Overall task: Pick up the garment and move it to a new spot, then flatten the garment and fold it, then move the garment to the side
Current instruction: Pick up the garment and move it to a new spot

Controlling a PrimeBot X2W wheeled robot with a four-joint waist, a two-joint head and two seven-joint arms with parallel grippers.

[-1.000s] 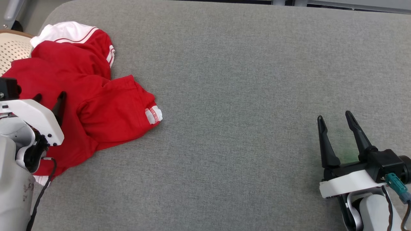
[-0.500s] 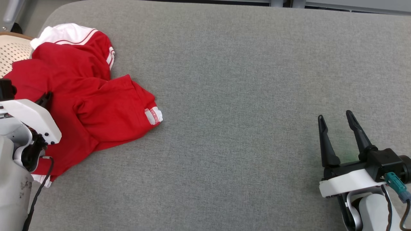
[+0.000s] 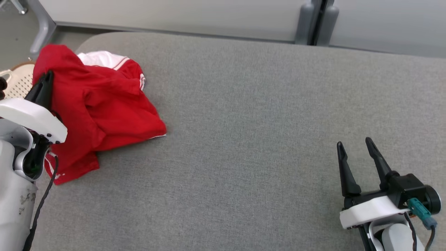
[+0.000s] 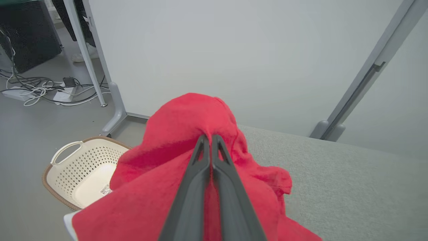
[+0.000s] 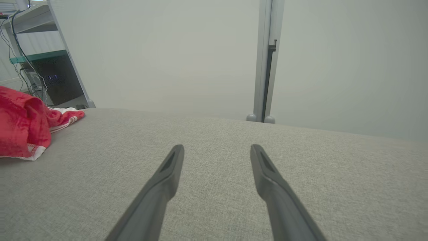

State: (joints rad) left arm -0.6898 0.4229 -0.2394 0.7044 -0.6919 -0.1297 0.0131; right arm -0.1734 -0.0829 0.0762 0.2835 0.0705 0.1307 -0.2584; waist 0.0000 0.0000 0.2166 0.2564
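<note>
**Stage of task.** The crumpled red fabric garment with white trim (image 3: pixel 104 108) lies in a heap at the far left corner of the grey upholstered table surface (image 3: pixel 244 122). One fold is drawn up into a peak. My left gripper (image 3: pixel 47 75) is pinched tight on that peak, with its two dark fingers pressed together and red cloth bunched around the tips. My right gripper (image 3: pixel 354 142) hangs with its fingers spread and nothing between them. It sits low over the near right part of the surface, well apart from the garment.

I judge the pick-up as begun but not complete. The grasp is made, yet most of the cloth rests on the surface at its starting corner. The carry to a new spot, the flattening, the fold and the final move aside are all not yet done.

**Comparison of views.**
- **Head view:** This gives the layout, with both grippers, the whole heap and the wide bare stretch of grey surface between them.
- **Left wrist view:** This shows the pinch itself, the fingertips meeting under the raised fold. It also shows the cream perforated plastic basket (image 4: pixel 83 167) standing on the floor beside the table corner, and the tangle of cables (image 4: pixel 40 90) further off.
- **Right wrist view:** This shows the gap between that gripper's fingers over plain grey cloth. The garment appears at the left margin, and the white-edged hem touches the surface there.
</note>
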